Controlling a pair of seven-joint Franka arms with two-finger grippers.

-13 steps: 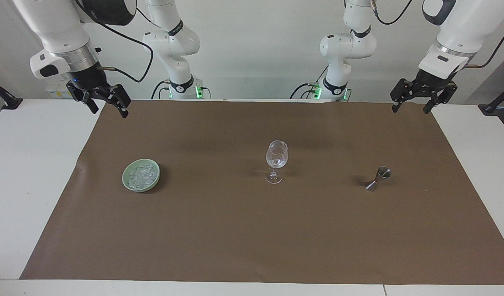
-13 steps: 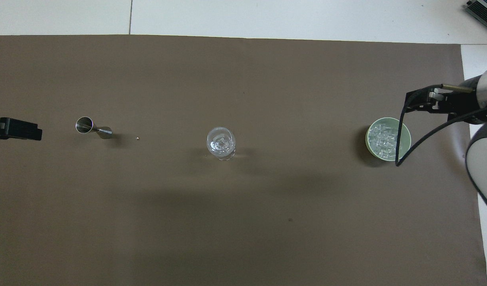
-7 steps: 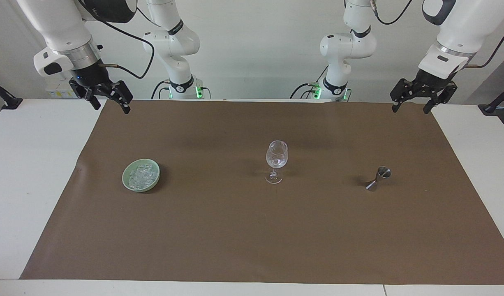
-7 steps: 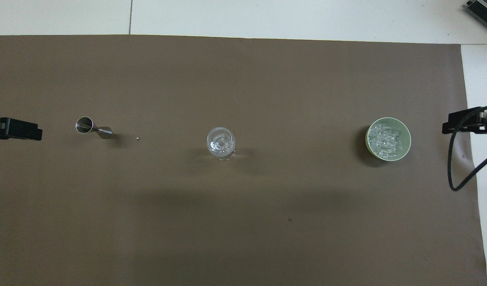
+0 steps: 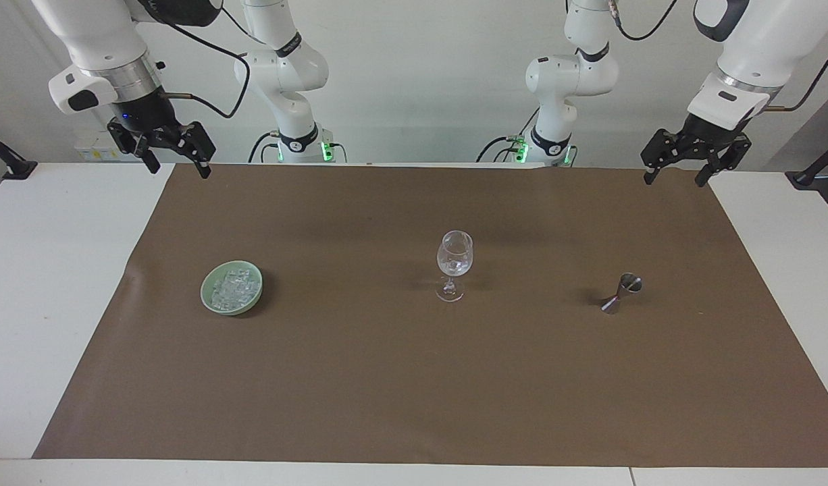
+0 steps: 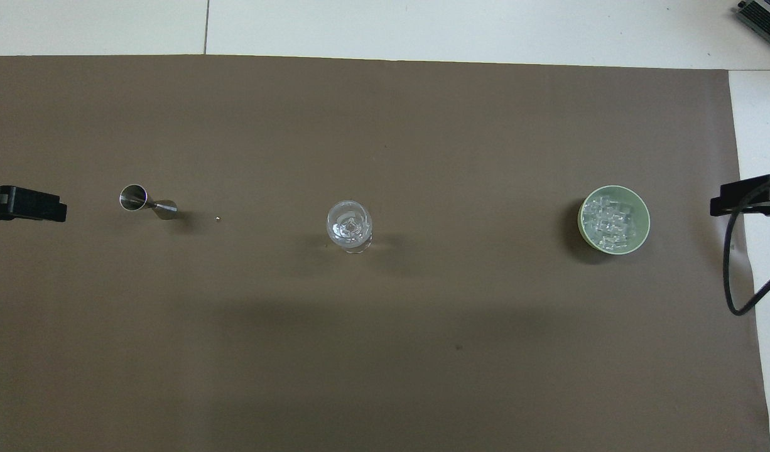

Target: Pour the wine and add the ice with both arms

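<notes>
Ice [image 5: 233, 289]: heap of small clear chunks in a pale green bowl [image 5: 211, 305], on the brown mat [image 5: 414, 391], toward the right arm's end of the table [image 5: 42, 270]. A few chunks also show inside the glass.

Glass [image 5: 454, 260]: clear stemmed wine glass, upright, mid-mat, well apart from the bowl and from the jigger.

Jigger [image 5: 622, 292]: small metal double-cone measure, standing upright on the mat toward the left arm's end, about level with glass and bowl. In the overhead view a tiny pale speck [image 6: 217, 218] lies on the mat between jigger and glass.

Right gripper [image 5: 175, 163]: raised near the middle of the mat's end edge, on the bowl's end; fingers spread wide, holding nothing. Only its tip and a cable loop show in the overhead view [image 6: 746, 202].

Left gripper [image 5: 675, 177]: raised near the middle of the mat's end edge, on the jigger's end; fingers spread wide, holding nothing. Tip alone visible from overhead [image 6: 27, 204].

Mat: covers most of the white table, bare strips at both ends.
</notes>
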